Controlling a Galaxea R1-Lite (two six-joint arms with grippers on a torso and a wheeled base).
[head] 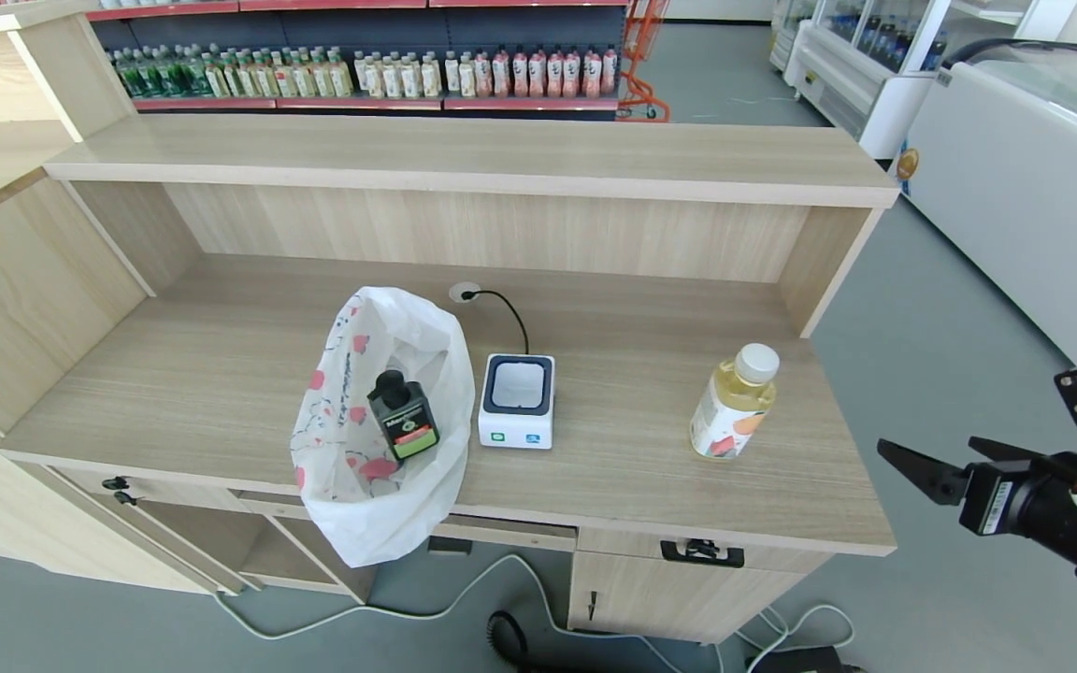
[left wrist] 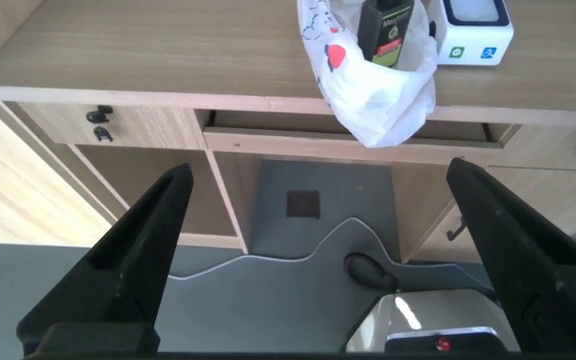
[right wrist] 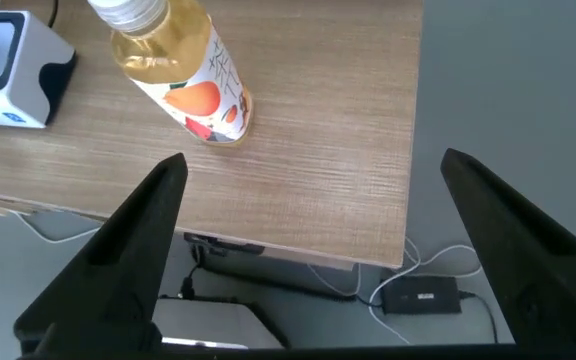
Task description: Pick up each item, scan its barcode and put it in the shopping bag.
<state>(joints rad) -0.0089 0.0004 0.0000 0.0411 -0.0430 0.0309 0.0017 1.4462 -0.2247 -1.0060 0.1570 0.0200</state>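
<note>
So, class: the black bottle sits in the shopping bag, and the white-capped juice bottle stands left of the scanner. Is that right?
Not quite: the head view shows the juice bottle standing right of the scanner. The black bottle does sit in the shopping bag.

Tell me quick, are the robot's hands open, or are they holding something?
Left hand: open, holding nothing.
Right hand: open, holding nothing.

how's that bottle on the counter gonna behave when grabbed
The bottle stands upright, tall and narrow, so a sideways nudge may tip it. Round body: it would probably roll. It looks nearly full, so likely heavy for its size.
</note>
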